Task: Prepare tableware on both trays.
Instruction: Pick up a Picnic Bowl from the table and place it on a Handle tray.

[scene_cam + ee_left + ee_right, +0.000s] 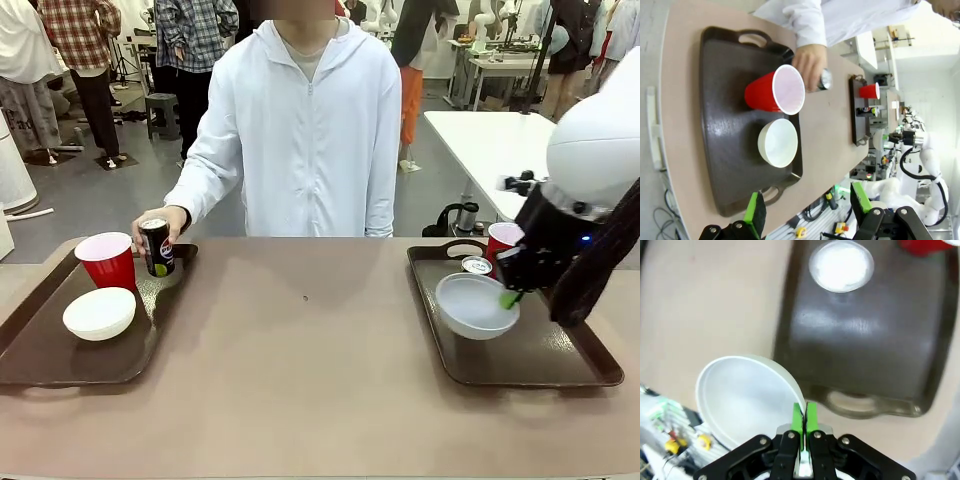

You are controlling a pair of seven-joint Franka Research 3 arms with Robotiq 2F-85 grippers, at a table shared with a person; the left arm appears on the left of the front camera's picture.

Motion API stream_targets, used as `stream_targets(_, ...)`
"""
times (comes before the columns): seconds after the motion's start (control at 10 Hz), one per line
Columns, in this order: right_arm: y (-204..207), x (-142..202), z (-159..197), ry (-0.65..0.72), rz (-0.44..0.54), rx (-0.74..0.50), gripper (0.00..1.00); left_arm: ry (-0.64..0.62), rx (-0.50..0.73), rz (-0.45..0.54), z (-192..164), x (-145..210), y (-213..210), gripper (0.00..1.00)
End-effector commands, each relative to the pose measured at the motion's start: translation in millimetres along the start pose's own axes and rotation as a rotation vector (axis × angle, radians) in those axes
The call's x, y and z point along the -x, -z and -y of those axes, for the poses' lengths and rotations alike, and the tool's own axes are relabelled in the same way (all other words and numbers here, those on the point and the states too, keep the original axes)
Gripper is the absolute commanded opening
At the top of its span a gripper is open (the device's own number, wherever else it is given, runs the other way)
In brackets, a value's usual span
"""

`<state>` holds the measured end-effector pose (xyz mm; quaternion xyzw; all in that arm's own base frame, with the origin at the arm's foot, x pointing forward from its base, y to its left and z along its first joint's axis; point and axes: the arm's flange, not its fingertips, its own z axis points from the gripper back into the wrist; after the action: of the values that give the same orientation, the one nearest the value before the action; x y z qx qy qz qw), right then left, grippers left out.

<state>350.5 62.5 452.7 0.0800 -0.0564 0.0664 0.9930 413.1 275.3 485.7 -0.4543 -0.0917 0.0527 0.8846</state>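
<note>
Pinching the bowl (474,305) rim, right gripper (512,298) jaws hang it over the right tray (560,370); cup (503,238) and can (477,265) behind. Left gripper (807,206) jaws gape back from the left tray (722,125).

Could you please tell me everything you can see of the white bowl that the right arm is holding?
The white bowl is small, round and shallow, plain and empty, looking like smooth matte plastic. The right gripper has its jaws shut on the bowl's rim, green pads pinching the thin wall. It is held tilted, raised above the right tray near that tray's left side. A can top and a red cup stand behind it. Nothing else touches it.
</note>
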Motion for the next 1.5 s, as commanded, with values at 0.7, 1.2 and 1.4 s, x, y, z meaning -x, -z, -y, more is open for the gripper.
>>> stream_targets(0.7, 82, -13, 77, 0.073, -0.096, 0.094, 0.0, 0.003, 0.015, 0.012, 2, 1, -1, 0.9)
stream_targets(1.2, 105, -21, 74, 0.072, -0.122, 0.108, 0.0, 0.003, 0.015, 0.012, 2, 1, -1, 0.9)
stream_targets(1.4, 100, -21, 72, 0.071, -0.121, 0.092, 0.63, 0.003, 0.015, 0.012, 2, 1, -1, 0.9)
